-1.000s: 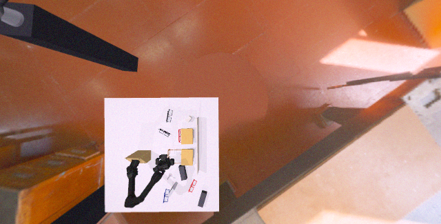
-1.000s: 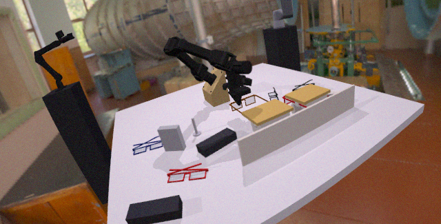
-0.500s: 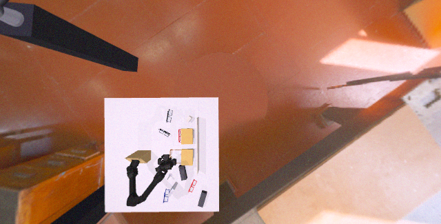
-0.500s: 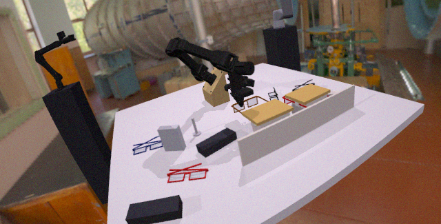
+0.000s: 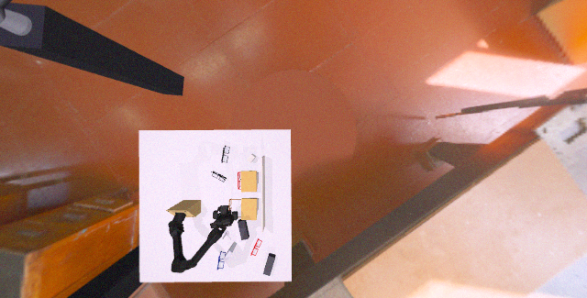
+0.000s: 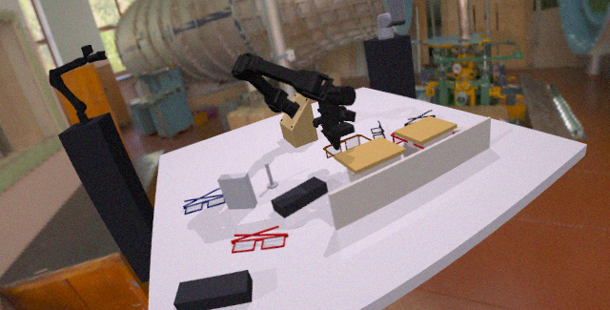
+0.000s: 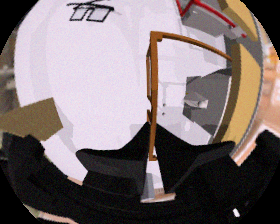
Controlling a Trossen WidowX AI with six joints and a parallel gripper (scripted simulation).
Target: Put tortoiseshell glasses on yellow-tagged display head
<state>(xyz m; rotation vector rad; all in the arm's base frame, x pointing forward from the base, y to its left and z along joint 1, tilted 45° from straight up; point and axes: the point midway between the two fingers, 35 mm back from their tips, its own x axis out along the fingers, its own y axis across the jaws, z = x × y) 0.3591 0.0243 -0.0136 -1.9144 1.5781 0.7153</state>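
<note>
The tortoiseshell glasses are brown-orange, with the temples open toward the nearer tan-topped head. My gripper is shut on one end of their front frame, in front of that head. The front stands off from the head. In the wrist view the far temple reaches the head's edge; the near temple is hidden by the fingers. The other head has red glasses at its front. I cannot make out a yellow tag on either.
A long pale wall stands behind both heads. A black block lies close to the nearer head. A grey block, a thin post, blue glasses and loose red glasses are off to that side.
</note>
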